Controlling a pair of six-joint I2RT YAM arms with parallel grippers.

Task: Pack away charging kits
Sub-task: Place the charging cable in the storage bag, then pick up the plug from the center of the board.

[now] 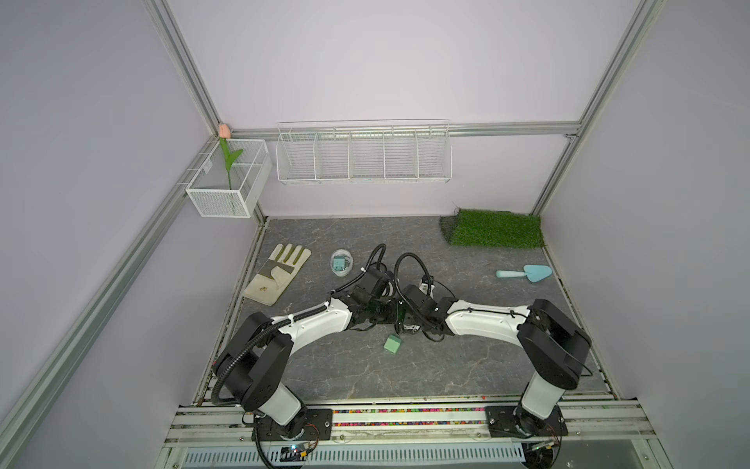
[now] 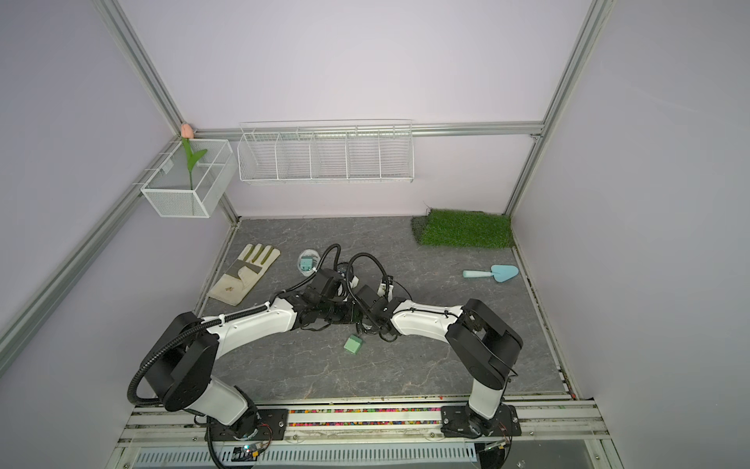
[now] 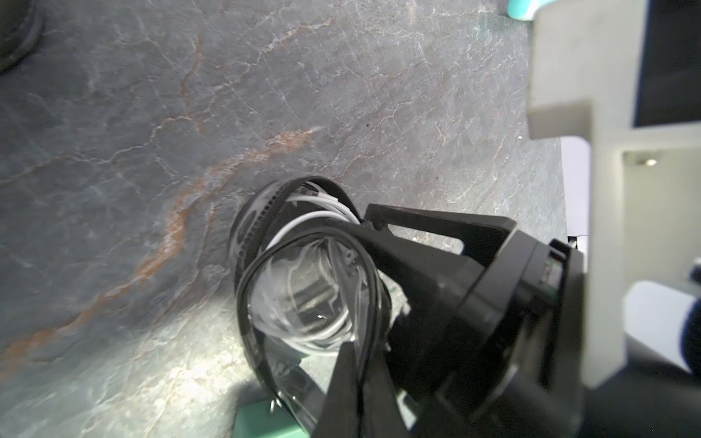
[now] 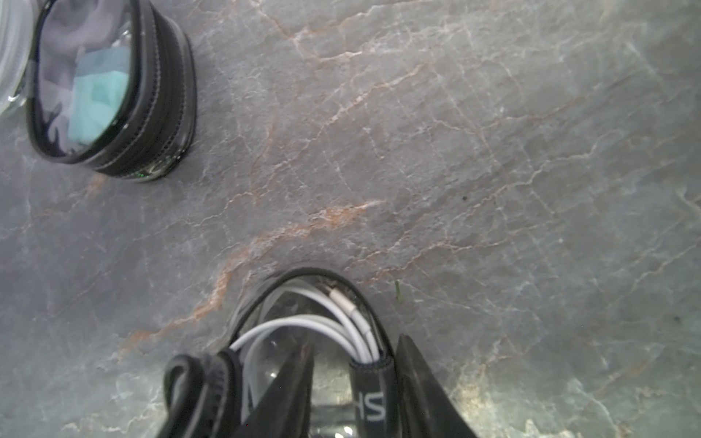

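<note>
White cable (image 4: 296,321) lies coiled in loose loops inside the clear black-rimmed case (image 4: 315,270). The left gripper (image 3: 356,284) is pinched tight on its rim. The right gripper (image 4: 356,341) has its jaws partly open astride the tab (image 4: 370,383), gripping nothing.

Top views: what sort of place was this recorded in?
Probably a lab robot cell dressed as a garden corner: plain lilac panels in an aluminium frame around a slate-look table, with an artificial grass patch, a garden glove and a light-blue trowel as props.

Lilac walls (image 1: 385,61), grey veined floor (image 1: 446,365).
</note>
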